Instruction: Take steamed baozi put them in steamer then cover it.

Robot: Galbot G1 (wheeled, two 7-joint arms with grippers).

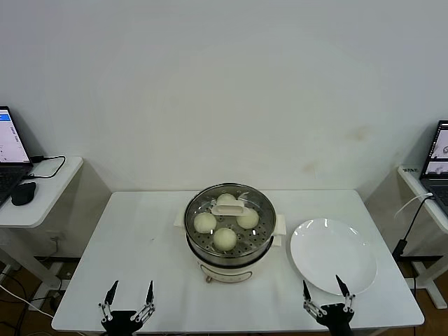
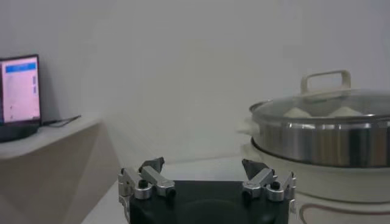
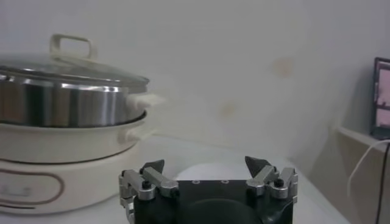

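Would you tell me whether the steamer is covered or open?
Covered: the cover sits flat on the steamer, with four baozi visible beneath the glass.

1. An empty white plate (image 1: 333, 256) lay on the white counter (image 1: 140, 245) before me.
2. A laptop (image 1: 10, 150) and black mouse (image 1: 23, 192) sat on my left side desk (image 1: 42, 203).
3. Another laptop (image 1: 437, 164) stood on my right.

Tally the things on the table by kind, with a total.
Steamed baozi: 4
Steamer: 1
Glass cover: 1
White plate: 1
Total: 7
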